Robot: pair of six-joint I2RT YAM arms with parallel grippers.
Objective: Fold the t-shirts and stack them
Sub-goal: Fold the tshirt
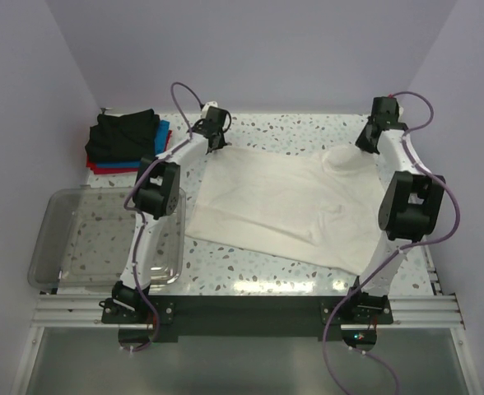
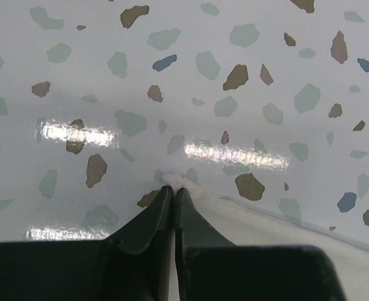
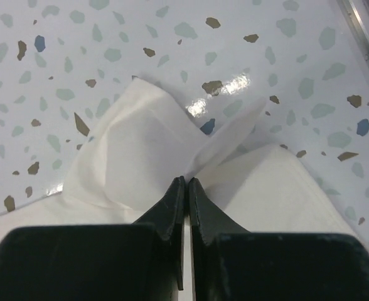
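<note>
Glossy terrazzo table (image 1: 308,132) | creased white t-shirt (image 1: 275,202) | left end effector (image 2: 174,186), right end effector (image 3: 186,182) pinching it

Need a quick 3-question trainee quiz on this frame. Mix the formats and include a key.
1. True or false: the left end effector is shut on a corner of the white t-shirt.
2. Which colour tops the folded stack? A red, B black, C blue.
3. Fill in: the clear tub sits on the ___ side of the table.

Key: 1 true; 2 B; 3 left.
</note>
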